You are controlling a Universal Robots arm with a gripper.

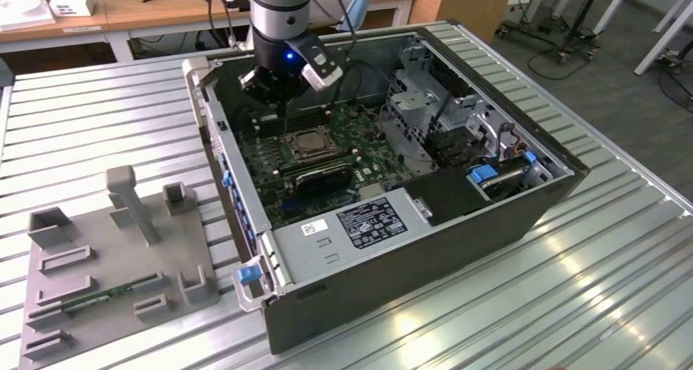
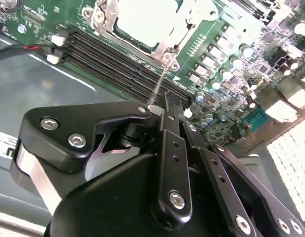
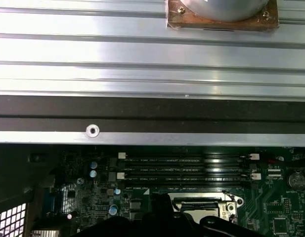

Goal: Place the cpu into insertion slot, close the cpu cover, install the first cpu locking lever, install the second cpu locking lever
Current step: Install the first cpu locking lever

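The cpu [image 1: 307, 145] lies in the insertion slot on the green board, its silvery top [image 2: 145, 19] showing through the window of the cpu cover [image 2: 159, 47], which is folded down flat over it. A thin silver locking lever [image 2: 159, 81] runs from the socket's corner to my gripper's tip. My gripper [image 1: 279, 110] hangs inside the case just beyond the socket, over the memory slots. In the second wrist view the gripper [image 2: 171, 98] is shut, and the lever's free end rests against the side of one finger [image 2: 167, 113]. The first wrist view shows the socket [image 3: 206, 207].
Long black memory slots [image 2: 117, 59] lie between gripper and socket. A black heatsink [image 1: 323, 178] sits beside the socket, then the power supply [image 1: 363, 224]. A metal drive cage [image 1: 417, 102] rises on the exterior view's right. A grey fixture tray [image 1: 109, 256] stands on the table outside the case.
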